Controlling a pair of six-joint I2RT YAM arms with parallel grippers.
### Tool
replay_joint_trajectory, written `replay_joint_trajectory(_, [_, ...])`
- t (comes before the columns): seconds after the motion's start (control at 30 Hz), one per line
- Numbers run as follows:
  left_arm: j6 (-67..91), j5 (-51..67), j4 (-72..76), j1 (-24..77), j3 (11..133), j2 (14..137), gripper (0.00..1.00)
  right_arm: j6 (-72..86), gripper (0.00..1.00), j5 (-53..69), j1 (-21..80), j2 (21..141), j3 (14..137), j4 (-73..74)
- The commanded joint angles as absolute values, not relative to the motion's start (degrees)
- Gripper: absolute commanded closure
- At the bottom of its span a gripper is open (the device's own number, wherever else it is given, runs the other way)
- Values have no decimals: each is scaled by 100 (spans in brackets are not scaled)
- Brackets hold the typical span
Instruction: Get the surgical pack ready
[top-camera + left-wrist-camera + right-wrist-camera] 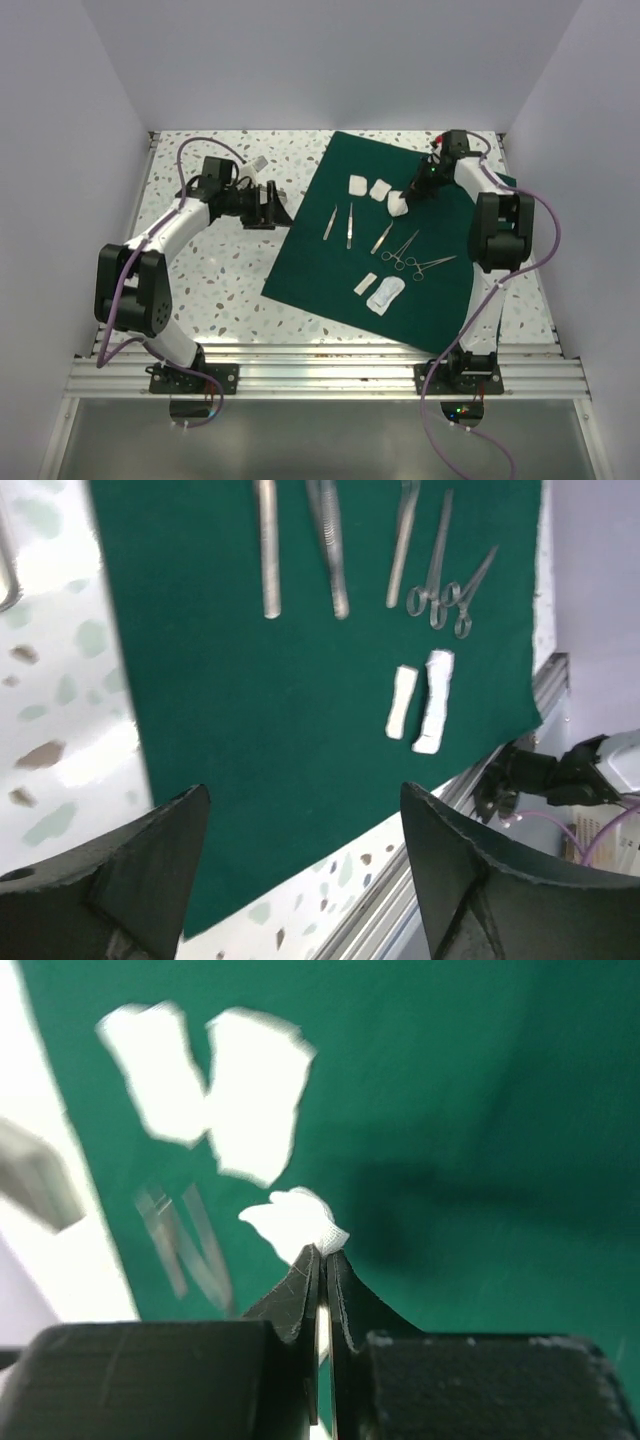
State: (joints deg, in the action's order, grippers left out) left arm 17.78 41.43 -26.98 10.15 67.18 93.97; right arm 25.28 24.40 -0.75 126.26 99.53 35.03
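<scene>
The surgical pack's dark green drape [330, 270] lies spread flat on the speckled table. On it are two white gauze squares [357, 185], three tweezers [350, 225], two ring-handled instruments [400, 248] and two white packets [384, 292]. At the drape's far right my right gripper [410, 193] is shut on a crumpled white gauze piece [290, 1220], pinched at the fingertips [325, 1252] just above the cloth. My left gripper [280, 205] hovers at the drape's left edge, open, with nothing between its fingers [303, 790]; below it lie the drape [250, 710] and the packets [435, 700].
The aluminium rail [320, 375] runs along the near table edge, just past the drape's near corner. A metal tray lies on the table behind the left arm. White walls close in the left, right and far sides.
</scene>
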Motion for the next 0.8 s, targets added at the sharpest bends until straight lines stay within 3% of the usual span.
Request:
replay_joint_trajectory(0.0, [2653, 4755, -1083, 1300, 6452, 8860, 17, 2479, 100, 2961, 104, 11330, 9730, 3647])
replay_joint_trajectory(0.33, [3752, 5027, 1317, 1784, 5968, 8605, 1, 3074, 100, 3998, 1167, 9845, 8509, 3438])
replay_joint_trajectory(0.47, [4112, 5229, 2396, 1872, 5793, 8692, 0, 3374, 100, 4227, 1590, 9686, 8463, 3322])
replay_joint_trajectory(0.77, [4552, 5537, 3251, 2056, 5414, 8911, 0, 3937, 100, 4517, 1942, 9624, 8552, 2918])
